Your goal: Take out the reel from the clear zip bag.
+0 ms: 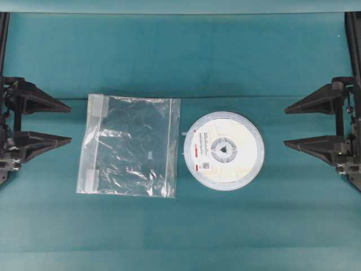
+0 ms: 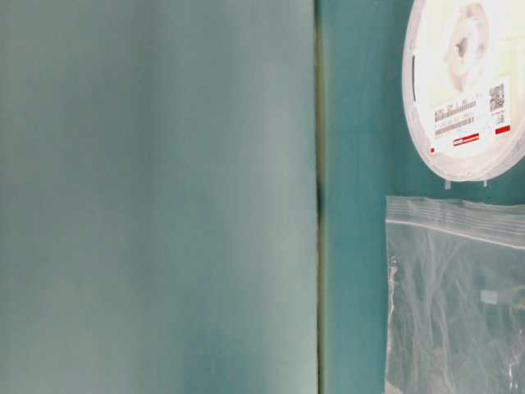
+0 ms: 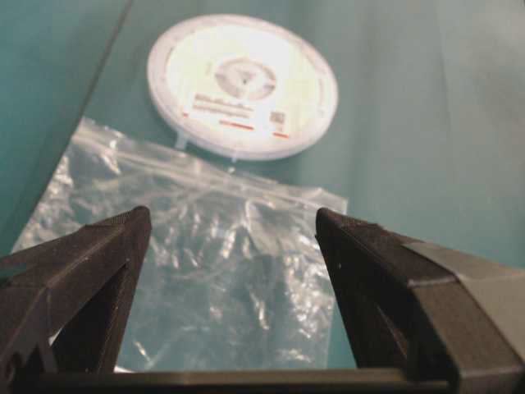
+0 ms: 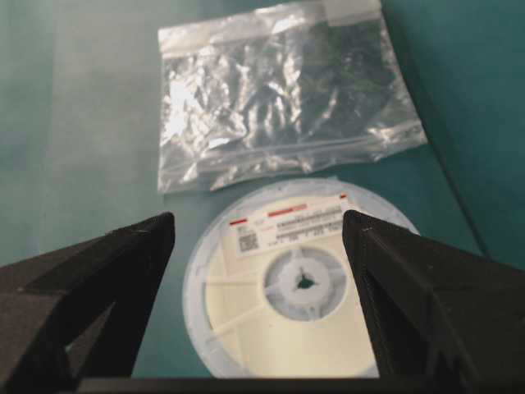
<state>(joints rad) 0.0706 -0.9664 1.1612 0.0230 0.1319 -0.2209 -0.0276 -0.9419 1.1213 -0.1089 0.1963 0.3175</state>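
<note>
Reel (image 1: 224, 151) out and flat on the green worktop (image 1: 180, 56), just at three o'clock of the empty clear zip bag (image 1: 131, 145), so job looks done, with left jaws (image 1: 66, 122) and right jaws (image 1: 289, 126) wide apart, holding nothing.

Black wedge-shaped gripper fingers (image 1: 48, 140) (matte, ribbed inside)

A teal, matte table surface (image 1: 186, 51) fills the overhead view, evenly lit, with faint soft horizontal bands of lighter and darker tone across it. Along the top edge runs a paler teal strip (image 1: 180, 5). In the table-level view, a large, blurred, pale teal panel (image 2: 156, 197) covers the left half, ending at a thin dark seam (image 2: 319, 197) beside the darker teal surface.
</note>
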